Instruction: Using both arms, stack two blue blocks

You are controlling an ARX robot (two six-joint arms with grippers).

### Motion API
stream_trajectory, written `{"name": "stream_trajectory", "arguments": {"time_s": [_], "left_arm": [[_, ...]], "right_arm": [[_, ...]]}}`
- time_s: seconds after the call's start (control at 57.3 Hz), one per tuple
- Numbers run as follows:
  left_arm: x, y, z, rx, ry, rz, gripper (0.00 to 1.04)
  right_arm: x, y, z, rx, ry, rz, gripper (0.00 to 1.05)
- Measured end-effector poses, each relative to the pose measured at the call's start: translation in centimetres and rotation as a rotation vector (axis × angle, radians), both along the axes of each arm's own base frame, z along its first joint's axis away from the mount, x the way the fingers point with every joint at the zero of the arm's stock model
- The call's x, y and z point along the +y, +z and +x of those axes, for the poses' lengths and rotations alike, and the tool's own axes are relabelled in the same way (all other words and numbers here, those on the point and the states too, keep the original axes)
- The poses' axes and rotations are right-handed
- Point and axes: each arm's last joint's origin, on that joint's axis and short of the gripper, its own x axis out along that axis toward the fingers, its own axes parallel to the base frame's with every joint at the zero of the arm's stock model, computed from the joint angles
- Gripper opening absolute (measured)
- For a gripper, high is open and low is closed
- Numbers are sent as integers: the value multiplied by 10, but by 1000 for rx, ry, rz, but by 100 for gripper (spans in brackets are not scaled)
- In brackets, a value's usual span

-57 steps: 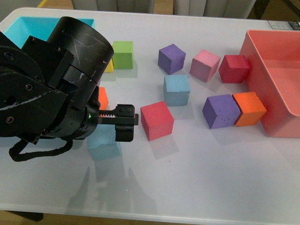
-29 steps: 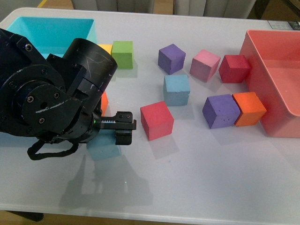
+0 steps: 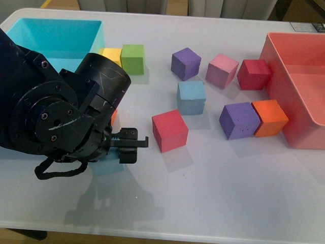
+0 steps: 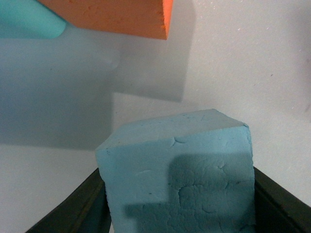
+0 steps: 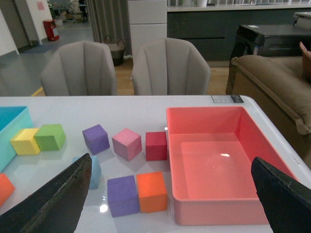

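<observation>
Sitting low over the table (image 3: pixel 228 193), the left gripper (image 3: pixel 127 148) has one finger (image 4: pixel 73 208) on each side of the near blue block (image 4: pixel 180 179). The fingers are right up against it, but I cannot tell if they are squeezing. The block rests on the table, mostly hidden under the big black arm, just beside an orange block (image 4: pixel 107 17). The far blue block (image 3: pixel 191 97) is off to the right and farther back, past the red block (image 3: pixel 170 130). I think the near block must go up, then over that way, and land flat on top. The right gripper (image 5: pixel 170 160) is up high with its fingers wide apart and nothing between them. The left arm is much nearer.
</observation>
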Motion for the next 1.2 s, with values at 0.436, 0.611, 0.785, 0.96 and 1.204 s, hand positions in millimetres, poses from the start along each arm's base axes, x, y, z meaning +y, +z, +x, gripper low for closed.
{"name": "stream_trajectory", "arguments": {"time_s": [0.436,0.611,0.785,0.96,1.204], "left_arm": [[-15,73,18,-123,-96,41,49],[-36,105,41,-198,-144,7,49],[-60,129,63,-261,-202,-11,49],[-83,124,80,-244,-261,-26,48],[-110,111,94,-214,-314,-37,48]], "right_arm": [[0,0,0,0,0,0,96],[0,0,0,0,0,0,96],[0,0,0,0,0,0,96],[0,0,0,0,0,0,96],[0,0,0,0,0,0,96]]}}
